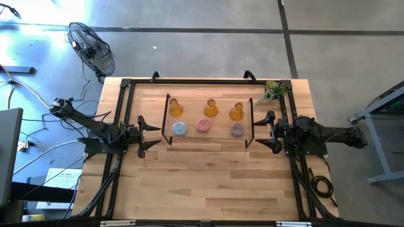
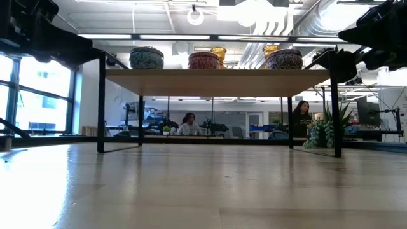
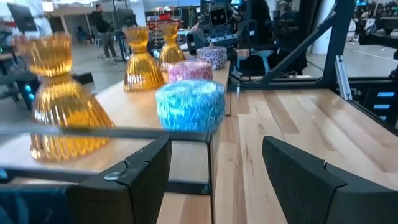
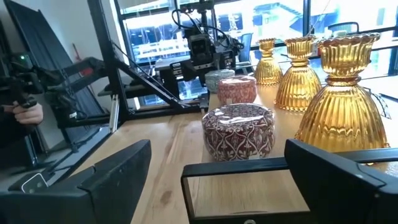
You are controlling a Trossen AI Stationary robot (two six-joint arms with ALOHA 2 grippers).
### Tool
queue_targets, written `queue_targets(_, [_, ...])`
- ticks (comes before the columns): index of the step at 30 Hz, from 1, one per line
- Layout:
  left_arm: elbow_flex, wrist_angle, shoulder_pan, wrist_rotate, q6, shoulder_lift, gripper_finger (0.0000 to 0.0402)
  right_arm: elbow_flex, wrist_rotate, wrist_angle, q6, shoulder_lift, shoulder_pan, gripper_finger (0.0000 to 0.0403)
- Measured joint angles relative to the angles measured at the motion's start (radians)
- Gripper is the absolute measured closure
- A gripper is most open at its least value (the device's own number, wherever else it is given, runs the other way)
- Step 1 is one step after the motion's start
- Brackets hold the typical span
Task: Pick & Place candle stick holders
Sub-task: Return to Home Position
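While the left tool (image 1: pixel 150 133) and right tool (image 1: pixel 260 132) hang wide and empty at the shelf (image 1: pixel 191 117) ends, six candle stick holders (image 1: pixel 210 108) stand on it. The amber glass looks brittle and slick, so I'd pinch the neck.

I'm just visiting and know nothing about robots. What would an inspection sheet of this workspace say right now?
Surface: wooden table carrying a black-legged shelf.
Job's things: all on the shelf; three amber glass holders in the rear row, with a blue holder, pink holder and purple holder in front.
Clutter: green plant sprig at a table corner near the right arm.
Grippers: left gripper and right gripper open and empty, one at each shelf end.
Cables: loose cables on the floor beside the table; a cable coil by the right arm.
Surroundings: floor fan; people seated in the room behind.
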Motion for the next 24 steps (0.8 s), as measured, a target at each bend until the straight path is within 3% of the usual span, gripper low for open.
queue_targets(6, [0.01, -0.006, 0.0, -0.028, 0.015, 0.0, 0.0154, 0.0, 0.002, 0.002, 0.001, 0.0, 0.0, 0.0054])
queue_targets(12, [0.012, -0.003, 0.0, -0.053, 0.023, -0.015, 0.0173, 0.0, 0.001, 0.005, 0.008, 0.0, 0.0, 0.0098])
queue_targets(19, [0.014, -0.002, 0.0, -0.045, 0.04, -0.04, 0.0254, 0.0, -0.027, 0.009, 0.027, 0.001, 0.0, 0.0174])
queue_targets(24, [0.014, -0.008, 0.0, -0.045, 0.041, -0.04, 0.0328, 0.0, -0.032, 0.014, 0.03, 0.001, 0.0, 0.0268])
